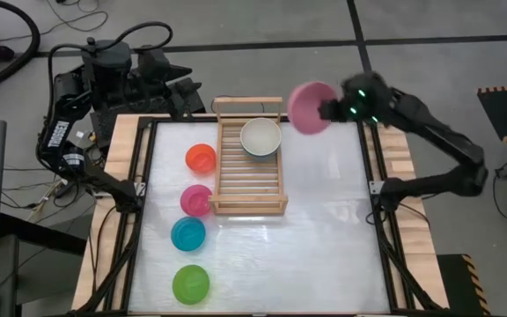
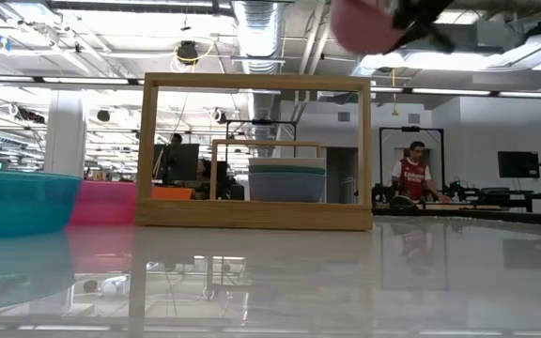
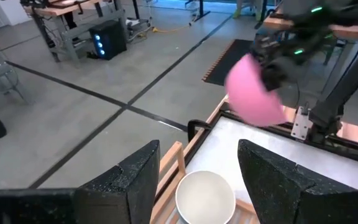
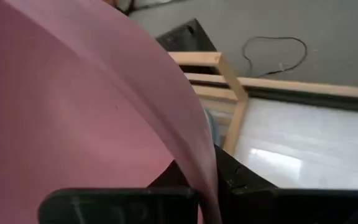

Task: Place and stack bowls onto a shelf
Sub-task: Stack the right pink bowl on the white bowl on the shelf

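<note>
White worktop [image 1: 324, 229], wooden shelf [image 1: 249, 204] at centre — stacked bowls [image 1: 260, 137] sit at its 12 o'clock end. Pink bowl [image 1: 309, 107] is held aloft at 1 o'clock, rim pinched by the right hand [image 1: 331, 109]. Judged light, rigid, slippery; best gripped at the rim. Left hand [image 3: 194, 180]: released.

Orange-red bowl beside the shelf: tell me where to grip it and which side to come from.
Grip the rim of the orange-red bowl, one finger inside and one outside. It sits upright and open-topped, so come from above. Probably take its outer side, away from the shelf, since the rail stands close on the other side and the magenta bowl lies just in front.
</note>
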{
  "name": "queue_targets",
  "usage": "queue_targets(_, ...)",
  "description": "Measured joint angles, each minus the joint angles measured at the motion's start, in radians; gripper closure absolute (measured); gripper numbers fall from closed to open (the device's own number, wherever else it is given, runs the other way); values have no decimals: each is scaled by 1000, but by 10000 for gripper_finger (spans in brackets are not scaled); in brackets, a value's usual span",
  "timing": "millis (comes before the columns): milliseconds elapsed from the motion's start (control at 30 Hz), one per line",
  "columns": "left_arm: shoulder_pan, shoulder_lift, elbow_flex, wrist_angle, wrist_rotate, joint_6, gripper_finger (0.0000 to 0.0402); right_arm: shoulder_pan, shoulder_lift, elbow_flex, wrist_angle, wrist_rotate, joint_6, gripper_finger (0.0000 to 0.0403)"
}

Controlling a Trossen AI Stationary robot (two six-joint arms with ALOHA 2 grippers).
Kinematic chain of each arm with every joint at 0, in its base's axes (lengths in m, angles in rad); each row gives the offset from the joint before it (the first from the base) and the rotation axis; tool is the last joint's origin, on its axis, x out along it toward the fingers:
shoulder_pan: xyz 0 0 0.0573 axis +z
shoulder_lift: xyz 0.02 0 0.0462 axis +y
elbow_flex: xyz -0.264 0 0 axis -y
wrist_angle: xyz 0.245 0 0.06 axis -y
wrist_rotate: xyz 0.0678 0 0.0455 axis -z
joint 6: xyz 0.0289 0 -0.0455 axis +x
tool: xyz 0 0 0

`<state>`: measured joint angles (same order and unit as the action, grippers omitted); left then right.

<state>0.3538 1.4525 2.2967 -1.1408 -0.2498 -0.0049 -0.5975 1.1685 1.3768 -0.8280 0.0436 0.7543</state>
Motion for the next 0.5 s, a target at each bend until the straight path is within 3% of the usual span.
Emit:
queue_targets(167,0,0,0,-17,-1,-8,198,-82,214,70,105,-182,-66,376)
queue_targets(333,0,0,0,-62,0,-11,198,-83,399,134,194,-366,-96,376)
queue_targets(500,0,-4,0,-66,-1,-39,198,-75,542,158,191,-481,-119,376)
